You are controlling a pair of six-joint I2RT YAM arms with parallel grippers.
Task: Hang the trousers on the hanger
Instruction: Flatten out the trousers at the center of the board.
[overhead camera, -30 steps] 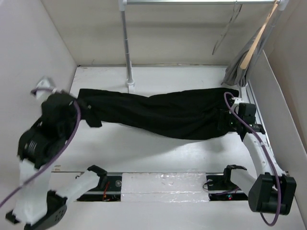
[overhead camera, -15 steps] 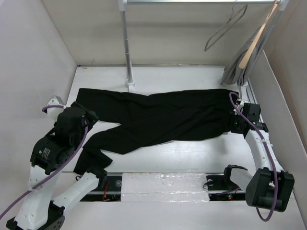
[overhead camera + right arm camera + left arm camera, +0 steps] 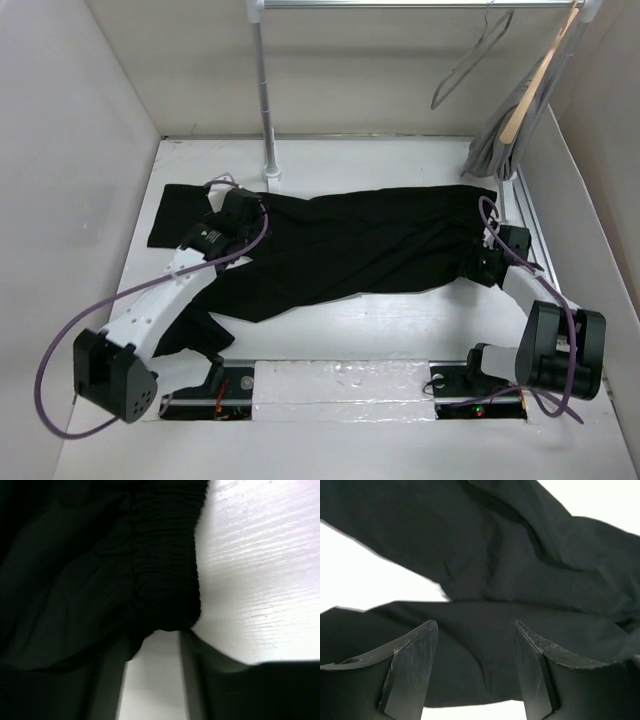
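The trousers [image 3: 370, 240] lie spread across the table [image 3: 400, 325], waistband to the right. The left fingers [image 3: 412, 670] stand wide over the leg cloth, gripping nothing. The right fingers [image 3: 192, 675] sit apart at the waistband's gathered edge, bare table between them. The wire hanger [image 3: 468, 65] hangs on the rail [image 3: 400, 4] behind, beside a wooden hanger [image 3: 535, 75] carrying a grey garment [image 3: 495, 140]. The pole [image 3: 264, 100] stands just behind the trousers.

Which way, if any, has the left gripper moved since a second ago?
Yes. The left gripper moved right, away from the left wall toward the base of the rack pole, now over the trousers.
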